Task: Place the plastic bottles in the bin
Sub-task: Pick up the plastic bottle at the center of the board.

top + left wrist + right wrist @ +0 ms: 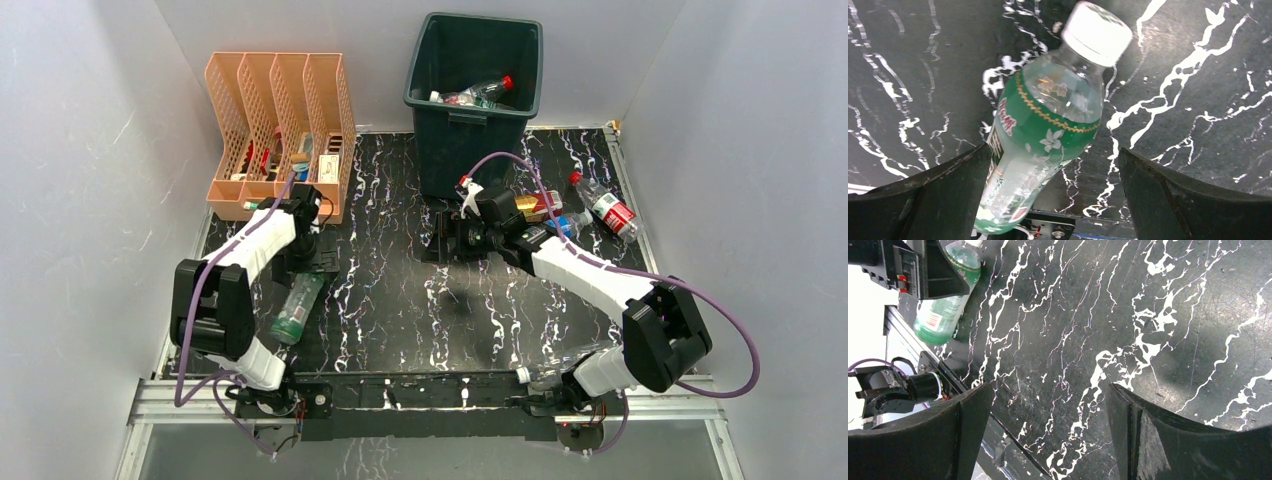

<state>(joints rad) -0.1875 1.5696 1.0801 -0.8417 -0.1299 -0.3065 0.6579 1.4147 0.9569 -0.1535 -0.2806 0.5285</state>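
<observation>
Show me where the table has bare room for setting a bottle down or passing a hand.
Barest: the middle of the table, between the green-labelled bottle and the right gripper. There is also the strip between the peach organizer and the bin. Crowded: the bottles right of the bin.

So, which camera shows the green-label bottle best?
The left wrist view: the bottle fills the frame, its label clear. The top view shows it small; the right wrist view only partly, in a corner.
</observation>
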